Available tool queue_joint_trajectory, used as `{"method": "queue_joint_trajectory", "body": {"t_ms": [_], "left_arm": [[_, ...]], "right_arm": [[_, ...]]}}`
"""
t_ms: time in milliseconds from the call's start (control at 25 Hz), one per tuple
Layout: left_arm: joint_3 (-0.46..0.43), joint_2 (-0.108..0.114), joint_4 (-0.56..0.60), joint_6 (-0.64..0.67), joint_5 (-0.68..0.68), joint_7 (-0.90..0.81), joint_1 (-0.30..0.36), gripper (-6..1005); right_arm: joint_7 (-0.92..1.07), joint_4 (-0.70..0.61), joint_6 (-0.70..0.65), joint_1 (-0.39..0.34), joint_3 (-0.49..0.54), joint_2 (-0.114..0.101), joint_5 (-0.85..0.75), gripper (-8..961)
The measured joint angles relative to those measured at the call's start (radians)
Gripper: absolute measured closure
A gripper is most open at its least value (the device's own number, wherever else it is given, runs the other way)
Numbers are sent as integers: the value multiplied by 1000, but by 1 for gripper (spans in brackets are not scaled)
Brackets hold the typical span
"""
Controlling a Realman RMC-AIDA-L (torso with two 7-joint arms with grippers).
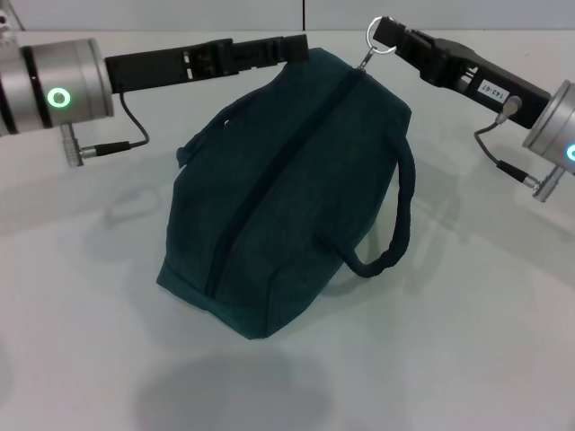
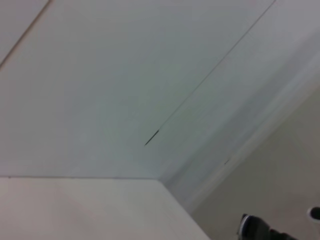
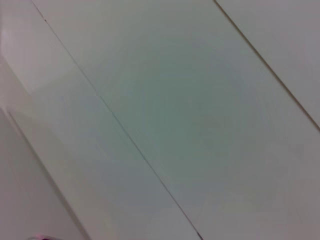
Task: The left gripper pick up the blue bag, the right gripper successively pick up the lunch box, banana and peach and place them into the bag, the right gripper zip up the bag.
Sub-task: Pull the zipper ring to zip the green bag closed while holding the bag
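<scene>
Blue bag [image 1: 287,193] zipped closed on the white table [image 1: 485,341], contents hidden, left claw [image 1: 292,49] open at its far top edge, right claw [image 1: 388,36] gripping the zipper's ring pull [image 1: 375,38]

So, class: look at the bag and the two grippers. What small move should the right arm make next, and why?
Probably let go of the ring pull and draw back. The zipper on the blue bag looks shut along its whole length, with the right gripper holding the pull at its far end. The left gripper is open at the bag's far edge.
</scene>
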Motion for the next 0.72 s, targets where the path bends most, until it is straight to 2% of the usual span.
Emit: {"method": "queue_joint_trajectory", "body": {"t_ms": [160,720], "left_arm": [[44,0,0,-33,-5,-20,-6,136],[59,-17,-6,-42,0,-24,-6,171]], "right_arm": [[0,0,-1,-1,0,-1,9,945],[0,0,-6,-6,2,-5,20,945]]}}
